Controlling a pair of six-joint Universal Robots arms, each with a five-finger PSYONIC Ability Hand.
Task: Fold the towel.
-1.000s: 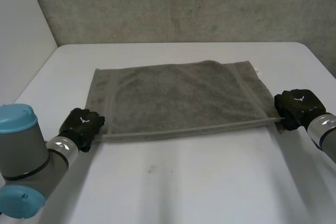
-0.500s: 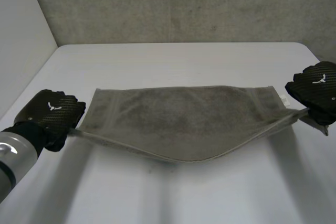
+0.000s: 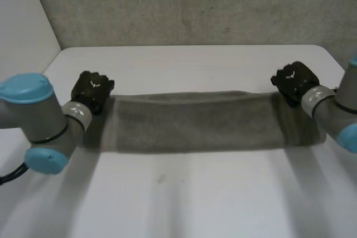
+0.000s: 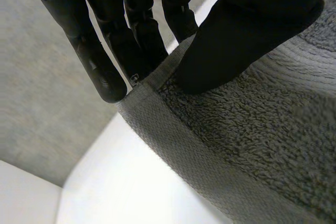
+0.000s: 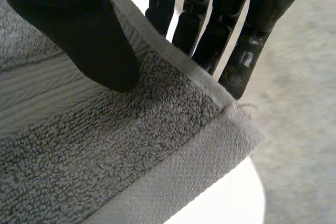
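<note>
A grey towel point(image 3: 195, 121) stretches doubled in a long band across the white tabletop point(image 3: 184, 193). The left hand point(image 3: 92, 90) pinches one far towel corner between thumb and fingers, and the right hand point(image 3: 293, 79) pinches the other.

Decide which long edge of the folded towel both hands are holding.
The far long edge of the towel, nearest the wall: the left hand and right hand pinch its end corners. The near long edge lies free on the table.

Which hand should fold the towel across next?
Probably left: left hand and right hand each pinch a towel corner, but the right arm overlies the towel's end; the left arm lies beside it.
</note>
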